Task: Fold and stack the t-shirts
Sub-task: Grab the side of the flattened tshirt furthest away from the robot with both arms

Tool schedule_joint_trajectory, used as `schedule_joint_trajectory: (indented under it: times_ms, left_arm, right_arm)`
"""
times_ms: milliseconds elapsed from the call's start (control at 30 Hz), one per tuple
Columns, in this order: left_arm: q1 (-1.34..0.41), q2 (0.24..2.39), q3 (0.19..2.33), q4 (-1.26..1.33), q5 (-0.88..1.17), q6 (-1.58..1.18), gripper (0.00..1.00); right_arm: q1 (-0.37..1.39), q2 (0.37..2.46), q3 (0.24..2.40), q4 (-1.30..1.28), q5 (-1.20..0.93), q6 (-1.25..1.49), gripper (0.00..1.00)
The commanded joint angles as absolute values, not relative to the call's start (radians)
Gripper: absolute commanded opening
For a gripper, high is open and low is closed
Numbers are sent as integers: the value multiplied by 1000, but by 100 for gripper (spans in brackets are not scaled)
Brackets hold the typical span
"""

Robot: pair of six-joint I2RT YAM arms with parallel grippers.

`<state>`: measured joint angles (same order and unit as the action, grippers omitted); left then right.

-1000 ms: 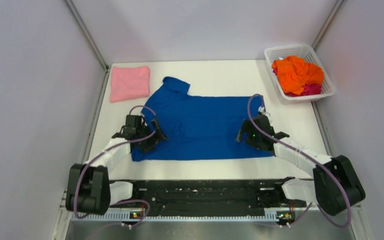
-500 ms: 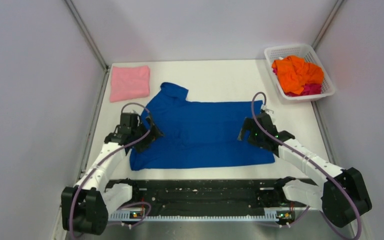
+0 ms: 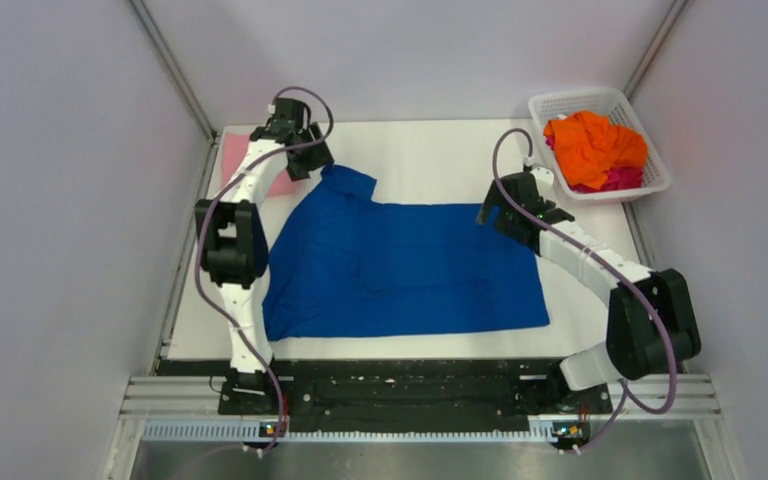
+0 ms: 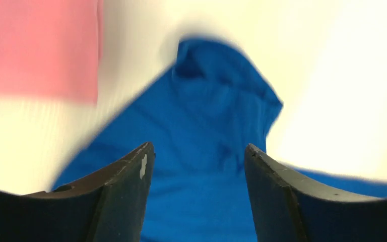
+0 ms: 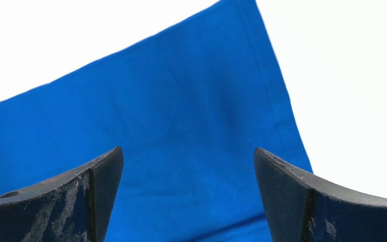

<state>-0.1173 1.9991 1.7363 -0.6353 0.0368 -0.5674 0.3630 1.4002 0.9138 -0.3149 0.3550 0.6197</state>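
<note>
**Open jaws over the blue shirt's far edge, ready to pinch for a fold**

Top view: the royal-blue cloth t-shirt [image 3: 400, 270] lies spread flat mid-table, no print showing. The left gripper [image 3: 308, 160] is at its far-left short sleeve [image 3: 348, 182] and the right gripper [image 3: 500, 212] at its far-right corner. A folded pink cloth t-shirt [image 3: 228, 152] lies beside the left arm, and a crumpled orange t-shirt [image 3: 595, 145] lies over a magenta t-shirt [image 3: 625, 180] in the white plastic mesh basket [image 3: 550, 100]. Left wrist view, blurred: the left gripper [image 4: 197, 151] has its jaws parted over the rumpled sleeve [image 4: 221, 101]. Right wrist view: the right gripper [image 5: 189, 154] is likewise spread above smooth cloth, the hem beside the bare white table [image 5: 352, 75]. Best to pinch both ends together, lift evenly and keep the edge taut.
</note>
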Motion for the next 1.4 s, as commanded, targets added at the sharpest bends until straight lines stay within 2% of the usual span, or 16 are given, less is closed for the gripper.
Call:
schedule_joint_trajectory:
  times_ms: [0,133,200,433,700,800,900,1067,1367]
  left_arm:
    - [-112,2240,2077,-794,-52,-413,67]
    - [-111,2360,2201,-771,-8,-347,62]
    - [-111,2374,2203,-751,31,-330,62]
    - [-107,2425,2205,-661,-37,-323,60]
    - [-98,2507,2272,-615,53,-348,57]
    - [-98,2513,2272,-587,60,-351,45]
    - [-98,2500,2274,-578,60,-351,23]
    - [-100,2442,2255,-562,79,-331,1]
    - [-108,2245,2049,-513,103,-322,0]
  right_arm:
    - [308,1513,1030,-262,319,534,99]
    - [256,1623,1134,-269,306,487,99]
    - [228,1676,1189,-273,290,471,99]
    - [197,1836,1287,-272,305,431,99]
    - [154,1970,1388,-265,323,421,97]
    - [142,2024,1441,-255,321,415,94]
    - [140,2077,1498,-271,339,401,92]
    - [132,2133,1569,-309,375,391,85]
    - [132,2103,1484,-336,416,421,72]
